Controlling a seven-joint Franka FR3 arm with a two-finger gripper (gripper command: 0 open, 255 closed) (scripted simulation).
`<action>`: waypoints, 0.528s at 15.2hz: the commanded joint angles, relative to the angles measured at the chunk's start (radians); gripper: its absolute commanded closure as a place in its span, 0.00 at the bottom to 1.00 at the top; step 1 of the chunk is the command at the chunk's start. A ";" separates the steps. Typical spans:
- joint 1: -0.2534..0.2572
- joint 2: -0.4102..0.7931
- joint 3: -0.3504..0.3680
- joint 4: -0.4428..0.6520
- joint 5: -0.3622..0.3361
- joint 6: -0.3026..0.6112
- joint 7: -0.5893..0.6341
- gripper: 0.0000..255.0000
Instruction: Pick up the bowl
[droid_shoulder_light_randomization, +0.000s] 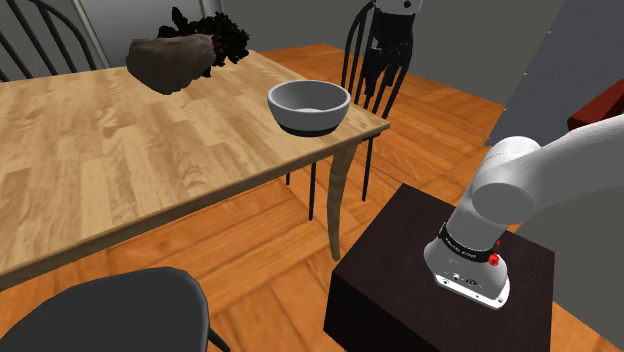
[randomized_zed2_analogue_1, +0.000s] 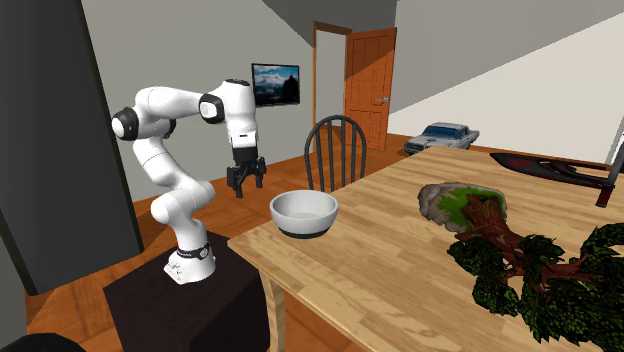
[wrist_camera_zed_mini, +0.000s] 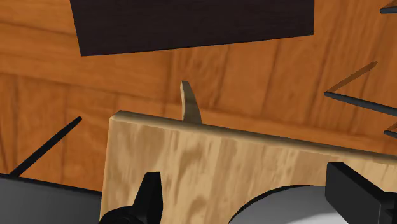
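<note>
Black gripper (randomized_zed2_analogue_1: 247, 186), spread wide and empty, hangs near the grey bowl (randomized_zed2_analogue_1: 304, 212), on its left in the second exterior view.

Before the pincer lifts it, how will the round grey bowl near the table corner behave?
The round grey bowl looks stiff: thick walls, no sag. Its broad dark base suggests it will not tip easily. Its smooth curved wall may slip in the open black pincer, and a push could slide it off the corner of the wooden table.
</note>
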 joint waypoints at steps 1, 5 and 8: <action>0.000 0.000 0.000 0.000 0.000 0.000 0.000 0.00; -0.008 0.168 -0.034 0.108 0.027 0.051 -0.005 0.00; -0.012 0.293 -0.060 0.201 0.053 0.075 -0.012 0.00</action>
